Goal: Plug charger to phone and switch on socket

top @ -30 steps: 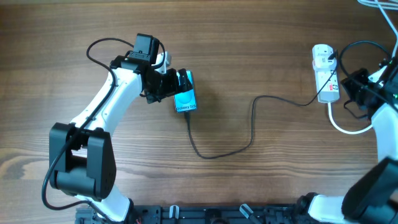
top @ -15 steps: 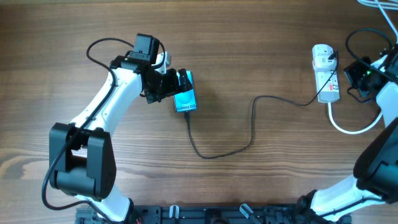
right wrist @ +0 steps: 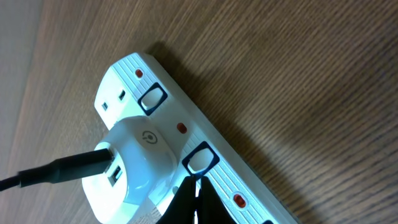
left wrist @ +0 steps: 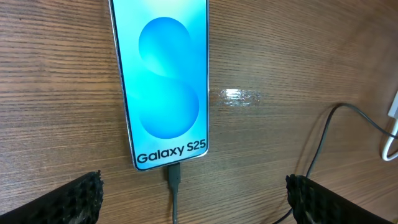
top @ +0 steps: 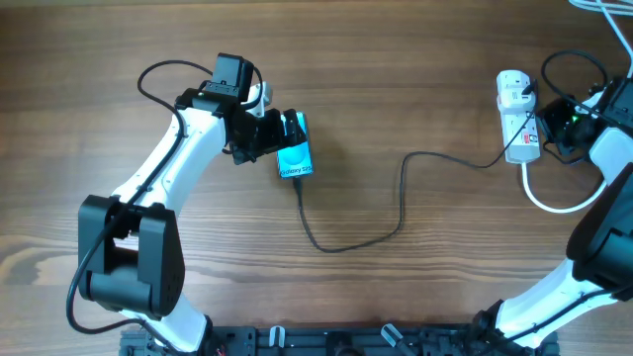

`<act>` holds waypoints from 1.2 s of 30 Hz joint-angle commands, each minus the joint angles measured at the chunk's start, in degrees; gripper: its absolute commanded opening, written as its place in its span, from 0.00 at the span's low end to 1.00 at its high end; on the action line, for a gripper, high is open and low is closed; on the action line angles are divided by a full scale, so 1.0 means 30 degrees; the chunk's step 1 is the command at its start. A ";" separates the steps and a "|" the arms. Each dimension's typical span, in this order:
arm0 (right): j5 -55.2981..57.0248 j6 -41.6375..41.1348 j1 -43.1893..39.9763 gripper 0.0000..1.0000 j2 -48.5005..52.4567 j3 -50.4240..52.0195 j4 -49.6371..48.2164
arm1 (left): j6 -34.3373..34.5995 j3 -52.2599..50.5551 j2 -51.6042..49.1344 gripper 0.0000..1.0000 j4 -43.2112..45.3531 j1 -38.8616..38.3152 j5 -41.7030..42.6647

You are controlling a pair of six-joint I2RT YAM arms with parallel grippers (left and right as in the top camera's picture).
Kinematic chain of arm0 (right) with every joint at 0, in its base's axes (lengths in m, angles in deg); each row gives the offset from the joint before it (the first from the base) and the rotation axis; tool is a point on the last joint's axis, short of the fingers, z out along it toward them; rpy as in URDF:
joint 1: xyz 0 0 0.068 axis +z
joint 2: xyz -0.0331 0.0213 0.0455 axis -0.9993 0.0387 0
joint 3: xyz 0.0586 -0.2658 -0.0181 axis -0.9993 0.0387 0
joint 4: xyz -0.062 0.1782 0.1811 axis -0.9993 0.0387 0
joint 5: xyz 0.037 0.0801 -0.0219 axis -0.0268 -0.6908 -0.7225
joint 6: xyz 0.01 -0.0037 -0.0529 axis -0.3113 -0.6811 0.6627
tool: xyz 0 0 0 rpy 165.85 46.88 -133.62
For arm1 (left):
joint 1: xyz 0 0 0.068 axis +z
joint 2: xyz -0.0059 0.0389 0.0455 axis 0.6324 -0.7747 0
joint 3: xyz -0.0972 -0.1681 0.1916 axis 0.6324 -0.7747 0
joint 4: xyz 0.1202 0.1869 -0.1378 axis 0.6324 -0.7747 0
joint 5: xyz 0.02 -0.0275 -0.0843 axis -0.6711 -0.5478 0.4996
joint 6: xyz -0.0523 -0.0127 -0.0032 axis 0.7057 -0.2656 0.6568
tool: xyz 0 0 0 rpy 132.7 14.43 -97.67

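Note:
The phone (top: 294,155) lies flat on the table with its teal screen up; it also shows in the left wrist view (left wrist: 165,81). The charger's black plug tip (left wrist: 174,175) sits in the phone's bottom port. Its thin cable (top: 401,198) runs right to a white adapter (right wrist: 134,162) plugged into the socket (top: 516,117). My left gripper (top: 269,135) hovers at the phone, open wide and empty (left wrist: 193,205). My right gripper (top: 549,124) is shut, and its tips (right wrist: 196,183) touch the white rocker switch (right wrist: 200,160) beside the adapter.
The socket's thick white cord (top: 554,203) loops down and right under my right arm. A second rocker switch (right wrist: 152,98) and small red dots (right wrist: 238,200) sit along the strip. White cables (top: 608,15) hang at the top right corner.
My right gripper has moved left and down toward the table, from beside the strip's lower end to its right side at the switch. The left arm, phone and cable have not moved.

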 commanded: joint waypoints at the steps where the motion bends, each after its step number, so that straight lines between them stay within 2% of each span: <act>1: -0.0386 -0.0211 -0.0058 0.04 0.0444 -0.0350 -0.0240 | 0.0168 -0.0080 0.0182 1.00 -0.0007 0.0109 0.0321; 36: -0.1151 0.0816 0.0015 0.04 0.1370 -0.0342 -0.1457 | 0.0168 -0.0080 0.0182 1.00 -0.0007 0.0109 0.0321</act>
